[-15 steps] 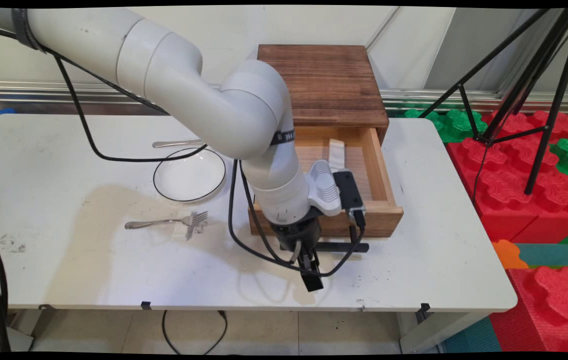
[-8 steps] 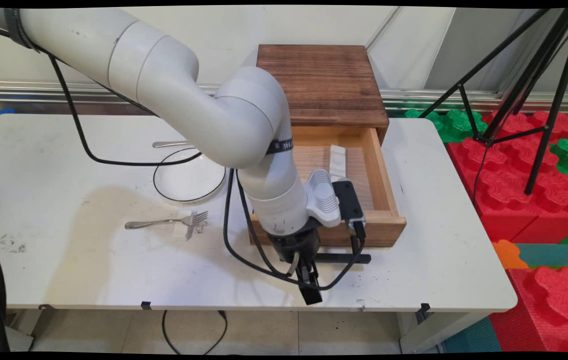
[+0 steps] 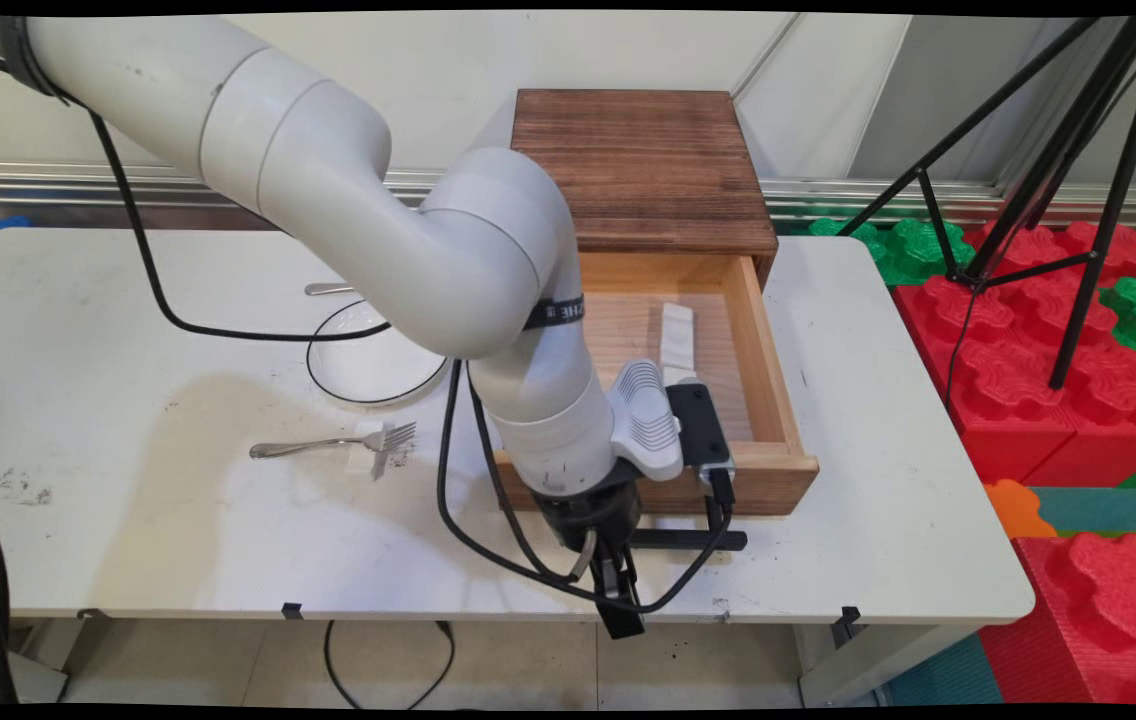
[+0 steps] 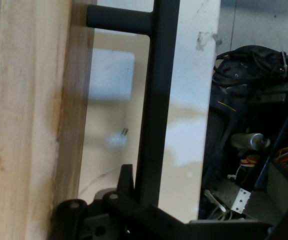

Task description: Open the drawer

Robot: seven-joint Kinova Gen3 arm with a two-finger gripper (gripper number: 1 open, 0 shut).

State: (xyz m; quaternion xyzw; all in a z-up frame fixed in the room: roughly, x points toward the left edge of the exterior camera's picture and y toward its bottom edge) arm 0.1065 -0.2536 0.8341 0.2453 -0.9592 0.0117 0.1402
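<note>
A wooden drawer box [image 3: 643,165] stands at the table's far side with its drawer [image 3: 763,470] pulled out toward the near edge. My gripper [image 3: 618,585] is shut on the black bar handle [image 3: 693,540] at the drawer's front, close to the table's near edge. In the hand view the handle [image 4: 151,115] runs up from between my fingers, with the drawer's pale wooden front [image 4: 24,125] to its left. A white oblong piece [image 3: 676,335] lies inside the drawer; my arm hides the drawer's left part.
Left of the drawer lie a black-rimmed white plate [image 3: 368,360], a fork [image 3: 328,443] resting on a small white piece [image 3: 360,460], and another utensil's handle [image 3: 328,289]. A black tripod [image 3: 1028,180] and red and green foam blocks [image 3: 1028,330] stand off the table's right side.
My gripper has moved toward the table's near edge with the handle, and the drawer has slid further out of the box.
</note>
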